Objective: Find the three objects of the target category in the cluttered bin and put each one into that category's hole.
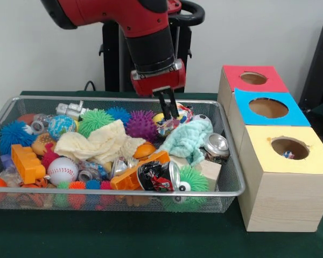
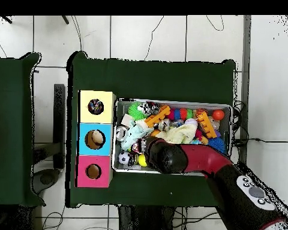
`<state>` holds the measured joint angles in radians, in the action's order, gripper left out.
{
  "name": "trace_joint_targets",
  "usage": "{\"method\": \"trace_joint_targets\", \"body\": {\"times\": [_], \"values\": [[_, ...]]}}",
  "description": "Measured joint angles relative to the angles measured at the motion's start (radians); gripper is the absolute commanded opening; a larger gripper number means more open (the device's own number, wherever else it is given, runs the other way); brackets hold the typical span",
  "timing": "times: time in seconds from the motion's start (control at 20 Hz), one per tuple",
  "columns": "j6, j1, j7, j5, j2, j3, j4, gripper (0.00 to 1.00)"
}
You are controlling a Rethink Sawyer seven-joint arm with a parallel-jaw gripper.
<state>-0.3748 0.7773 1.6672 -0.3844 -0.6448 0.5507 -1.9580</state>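
My gripper (image 1: 170, 114) hangs over the back right of the wire bin (image 1: 124, 194). Its black fingers (image 1: 164, 105) stand close together, shut, with the tips against a multicoloured cloth. I cannot tell whether they pinch it. The bin holds spiky balls in purple (image 1: 141, 124), green (image 1: 95, 119) and blue (image 1: 13, 133). It also holds a baseball (image 1: 62, 170), crushed cans (image 1: 159, 175) (image 1: 216, 144), a mint cloth (image 1: 188, 138), a cream cloth (image 1: 99, 142) and an orange block (image 1: 27, 162). In the overhead view the red arm (image 2: 188, 159) hides the gripper.
Three wooden boxes with round holes stand beside the bin: red-topped (image 1: 231, 75), blue-topped (image 1: 299, 116) and yellow-topped (image 1: 264, 156). Something small lies inside the yellow box's hole (image 1: 288, 154). The overhead view shows the same row of boxes (image 2: 83, 139) left of the bin (image 2: 170, 102).
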Motion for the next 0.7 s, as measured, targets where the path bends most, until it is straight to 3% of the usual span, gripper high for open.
{"method": "trace_joint_targets", "body": {"times": [0.5, 0.7], "values": [[-0.081, 0.056, 0.0, 0.053, -0.075, 0.081, -0.002, 0.0], [-0.081, 0.105, 0.0, 0.103, -0.087, 0.155, -0.012, 0.0]]}}
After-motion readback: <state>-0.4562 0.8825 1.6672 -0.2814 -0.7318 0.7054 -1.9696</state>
